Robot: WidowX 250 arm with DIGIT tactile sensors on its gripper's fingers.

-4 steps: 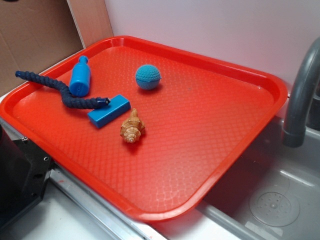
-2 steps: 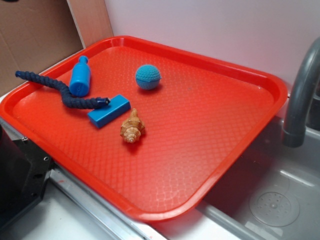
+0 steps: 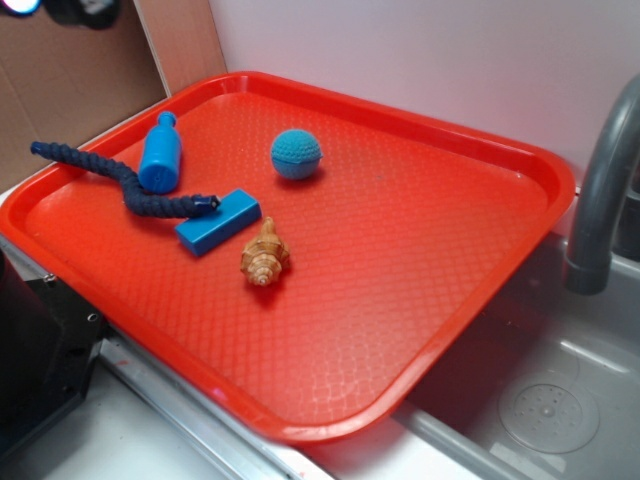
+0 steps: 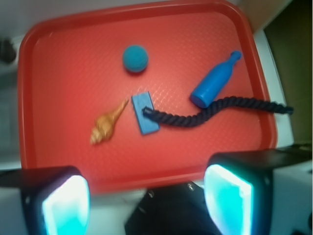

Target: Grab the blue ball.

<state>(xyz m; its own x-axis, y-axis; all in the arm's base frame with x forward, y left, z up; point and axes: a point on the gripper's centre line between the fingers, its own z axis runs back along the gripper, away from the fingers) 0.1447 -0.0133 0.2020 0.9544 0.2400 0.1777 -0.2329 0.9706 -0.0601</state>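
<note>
One blue ball [image 3: 296, 153] lies untouched on the red tray [image 3: 540, 165], toward its far side.
Nearest it sit the blue block [image 3: 218, 221] and seashell [image 3: 265, 253], the blue bottle [image 3: 160, 152] and dark rope [image 3: 120, 180] further off. The gripper [image 4: 146, 196] hangs wide open, empty, well short of the ball: approach, descent and grasp all remain. No readable writing anywhere.

Gripper [image 4: 146, 196] at bottom of wrist frame, two glowing cyan fingers [image 4: 63, 205] spread wide apart, nothing between them; barely visible upper left of exterior frame.
</note>
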